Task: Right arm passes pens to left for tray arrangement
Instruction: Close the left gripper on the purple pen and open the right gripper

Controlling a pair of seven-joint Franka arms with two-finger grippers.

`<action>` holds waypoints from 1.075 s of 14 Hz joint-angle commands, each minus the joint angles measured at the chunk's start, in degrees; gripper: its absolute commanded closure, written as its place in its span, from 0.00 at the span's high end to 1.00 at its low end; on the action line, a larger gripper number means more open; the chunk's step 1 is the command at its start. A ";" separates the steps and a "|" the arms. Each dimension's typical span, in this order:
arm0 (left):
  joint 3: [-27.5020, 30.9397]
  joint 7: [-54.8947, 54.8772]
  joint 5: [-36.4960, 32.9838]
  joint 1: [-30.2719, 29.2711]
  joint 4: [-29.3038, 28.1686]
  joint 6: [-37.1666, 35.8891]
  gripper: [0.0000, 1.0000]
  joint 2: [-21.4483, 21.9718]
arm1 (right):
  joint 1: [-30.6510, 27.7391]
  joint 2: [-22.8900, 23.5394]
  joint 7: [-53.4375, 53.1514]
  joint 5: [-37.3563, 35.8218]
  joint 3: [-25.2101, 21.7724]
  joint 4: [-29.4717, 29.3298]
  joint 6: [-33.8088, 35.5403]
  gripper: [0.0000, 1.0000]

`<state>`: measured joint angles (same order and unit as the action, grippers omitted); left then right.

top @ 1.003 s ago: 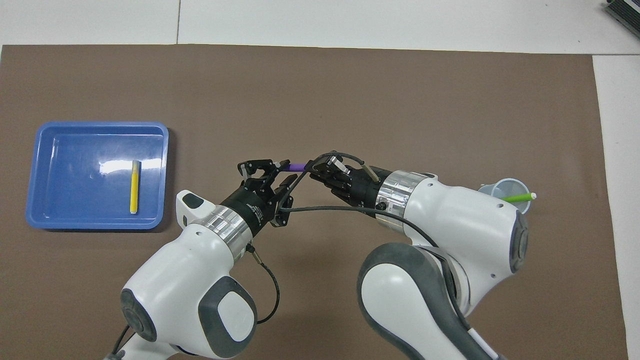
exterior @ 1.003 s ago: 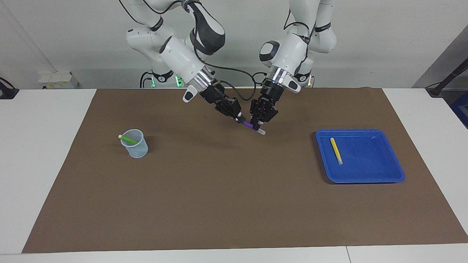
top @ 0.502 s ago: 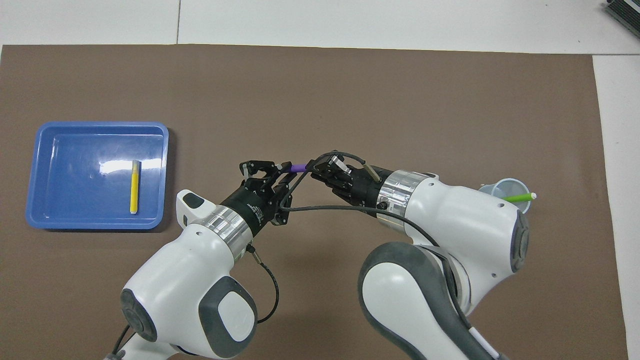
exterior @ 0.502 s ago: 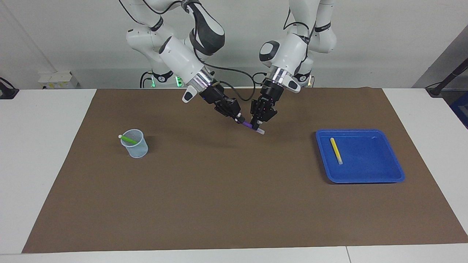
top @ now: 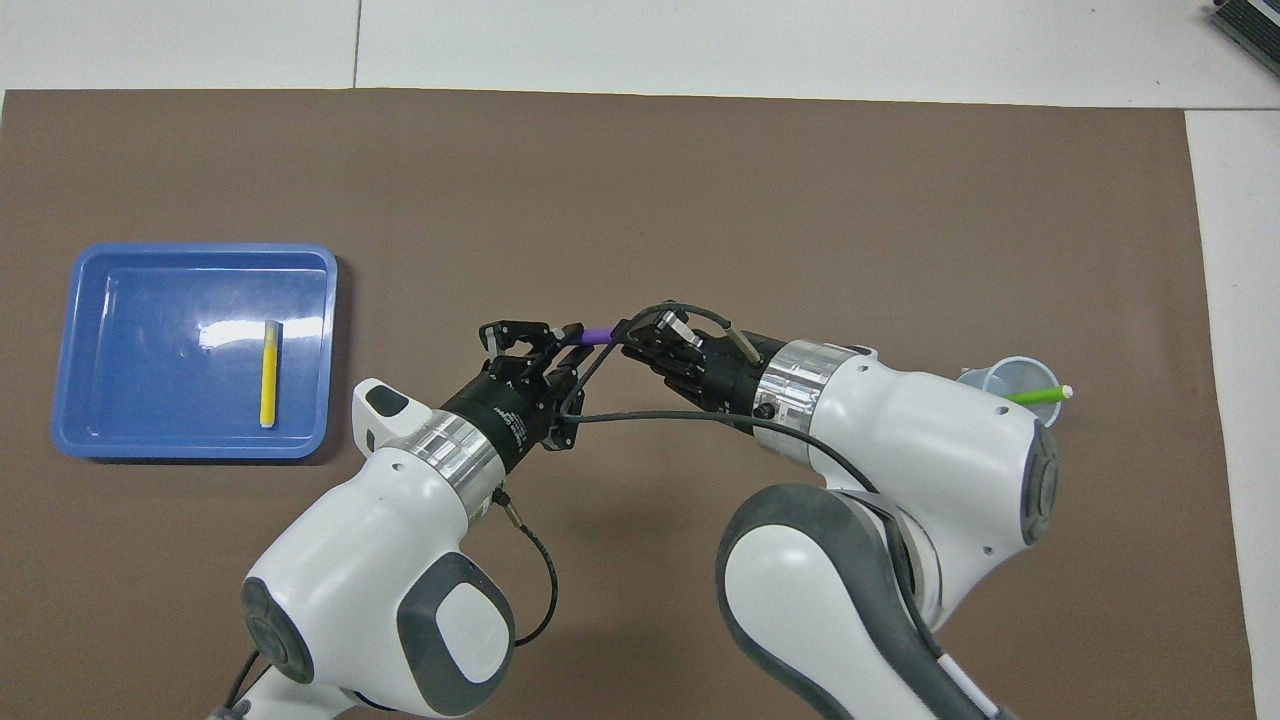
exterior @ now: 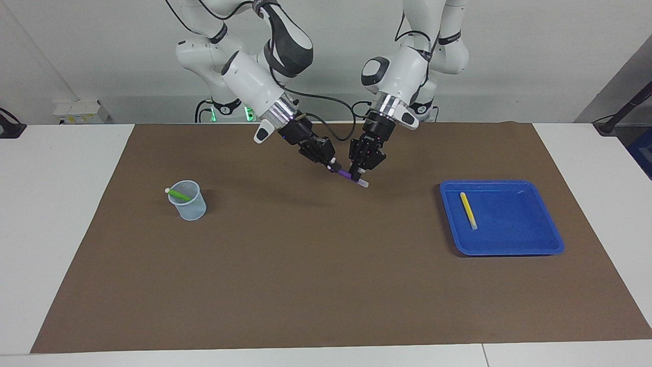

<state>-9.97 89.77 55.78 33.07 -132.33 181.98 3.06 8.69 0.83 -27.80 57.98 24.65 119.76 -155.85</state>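
The purple pen hangs tilted in the air over the mat's middle, its pale tip pointing down. My right gripper, the one on the arm with the green light, is shut on its upper end. My left gripper is shut on the pen's lower part, close beside the right one. The yellow pen lies in the blue tray at the left arm's end of the table. The green pen leans in a cup.
The translucent pale-blue cup stands on the brown mat toward the right arm's end. White tabletop borders the mat. A black cable loops from the right wrist between the two arms.
My left gripper's fingers have drawn in onto the purple pen. Both arms and the pen have stayed where they were.
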 commanded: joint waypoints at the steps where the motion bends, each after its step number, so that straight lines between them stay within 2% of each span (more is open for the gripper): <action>1: -0.05 -0.13 1.44 1.12 0.24 -0.49 0.00 -0.08 | 0.01 0.67 -0.06 1.79 0.31 -2.07 -0.42 0.23; 2: -0.05 -0.13 1.44 1.12 0.24 -0.49 0.00 -0.08 | 0.10 0.75 -0.23 1.70 0.31 -2.34 -0.60 0.53; 3: -0.05 -0.04 1.44 1.12 0.24 -0.40 0.00 -0.08 | 0.10 0.75 -0.24 1.70 0.31 -2.60 -0.51 0.68; 4: -0.05 -0.04 1.44 1.12 0.24 -0.40 0.00 0.01 | 0.10 0.75 0.03 1.61 0.22 -2.69 -0.34 1.00; 7: -0.05 -0.04 1.44 1.12 0.24 -0.40 0.00 0.01 | 0.01 0.32 3.00 0.38 0.04 -2.34 1.50 1.00; 9: -0.05 -0.04 1.35 1.12 0.24 -0.31 0.00 0.01 | -1.56 -0.12 5.99 -2.93 -0.39 -1.90 6.49 1.00; 10: -0.05 0.05 1.44 1.12 0.24 -0.31 0.00 0.01 | -3.92 -0.39 6.87 -8.35 -0.40 -1.99 11.30 1.00; 12: -0.05 0.05 1.44 1.12 0.24 -0.32 0.00 0.01 | -8.76 -0.48 11.34 -23.71 -0.40 -2.69 21.15 1.00; 15: 0.04 -1.78 1.44 0.50 0.24 -0.75 0.00 0.10 | -13.07 -2.05 25.90 -32.90 -0.40 -2.52 31.80 1.00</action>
<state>-10.34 89.84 55.85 33.45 -132.30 181.83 3.01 -2.15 0.39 -9.87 29.53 23.86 116.94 -128.85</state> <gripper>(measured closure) 0.815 0.000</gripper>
